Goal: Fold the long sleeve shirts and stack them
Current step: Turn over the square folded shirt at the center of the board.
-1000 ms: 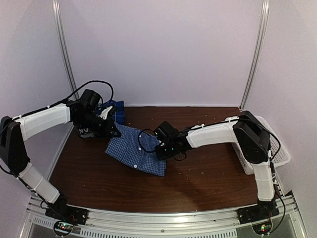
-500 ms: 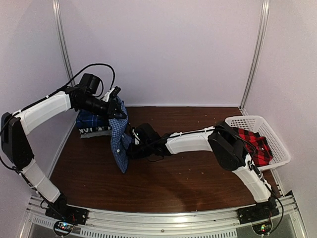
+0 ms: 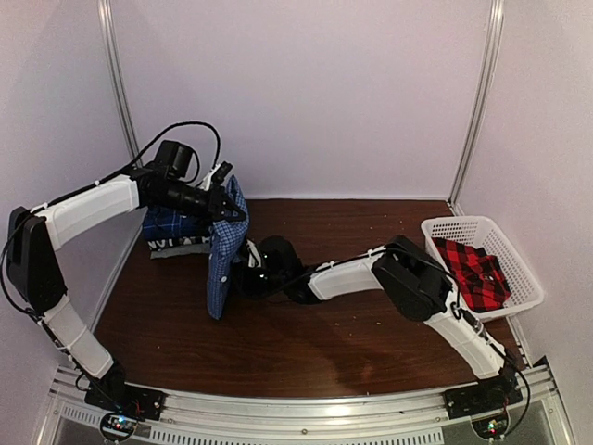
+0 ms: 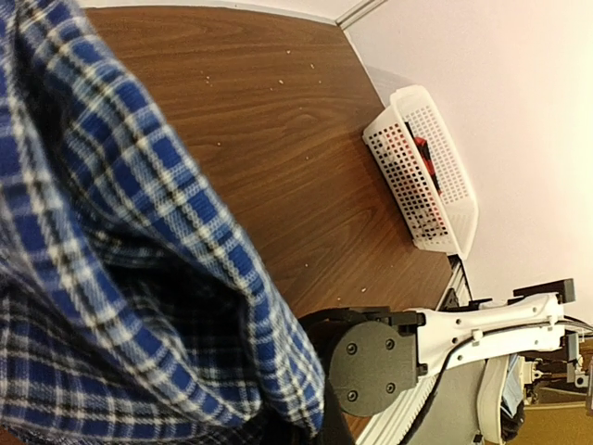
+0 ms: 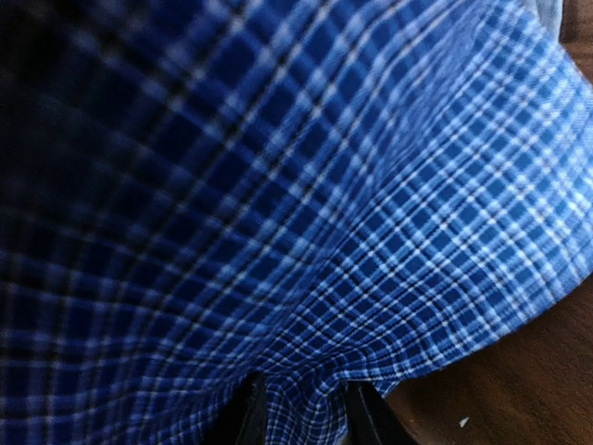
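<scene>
The blue-and-white fine check shirt (image 3: 220,269) hangs folded and nearly upright at the table's left. My left gripper (image 3: 225,206) is shut on its top edge and holds it up; in the left wrist view the shirt (image 4: 111,232) covers the fingers. My right gripper (image 3: 245,277) is part open at the shirt's lower part. In the right wrist view the cloth (image 5: 324,185) fills the frame and bunches between the two dark fingers of the gripper (image 5: 306,417). The darker blue plaid shirt (image 3: 167,225) lies folded behind it at the back left. The red-and-black plaid shirt (image 3: 473,269) lies in the basket.
The white slatted basket (image 3: 454,225) stands at the table's right edge; it also shows in the left wrist view (image 4: 435,176). The right arm (image 3: 352,269) stretches low across the middle of the brown table (image 3: 352,343). White walls close the back and sides.
The check shirt lay flat a second ago. My left gripper has raised its top edge and my right gripper has swept leftward with the other edge, so the shirt hangs upright. The basket is uncovered.
</scene>
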You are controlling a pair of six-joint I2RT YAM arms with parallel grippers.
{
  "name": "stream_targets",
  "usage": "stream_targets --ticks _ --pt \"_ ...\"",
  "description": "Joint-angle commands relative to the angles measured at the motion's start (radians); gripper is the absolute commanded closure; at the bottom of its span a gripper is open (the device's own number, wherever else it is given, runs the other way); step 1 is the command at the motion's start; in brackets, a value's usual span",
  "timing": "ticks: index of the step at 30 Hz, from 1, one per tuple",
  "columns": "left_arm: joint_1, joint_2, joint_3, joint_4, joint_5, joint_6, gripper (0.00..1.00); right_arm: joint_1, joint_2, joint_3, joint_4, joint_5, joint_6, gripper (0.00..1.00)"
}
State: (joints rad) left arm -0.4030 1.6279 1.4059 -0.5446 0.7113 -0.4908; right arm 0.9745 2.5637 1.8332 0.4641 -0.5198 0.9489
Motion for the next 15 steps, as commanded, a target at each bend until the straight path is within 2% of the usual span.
stream_targets --ticks 1,15 --pt "-0.024 -0.005 -0.022 0.108 0.043 -0.031 1.0 -0.013 -0.012 -0.044 0.162 -0.071 0.047 0.68" --pt "-0.045 0.011 -0.064 0.126 0.031 -0.037 1.0 -0.076 -0.209 -0.344 0.248 -0.035 0.016 0.63"
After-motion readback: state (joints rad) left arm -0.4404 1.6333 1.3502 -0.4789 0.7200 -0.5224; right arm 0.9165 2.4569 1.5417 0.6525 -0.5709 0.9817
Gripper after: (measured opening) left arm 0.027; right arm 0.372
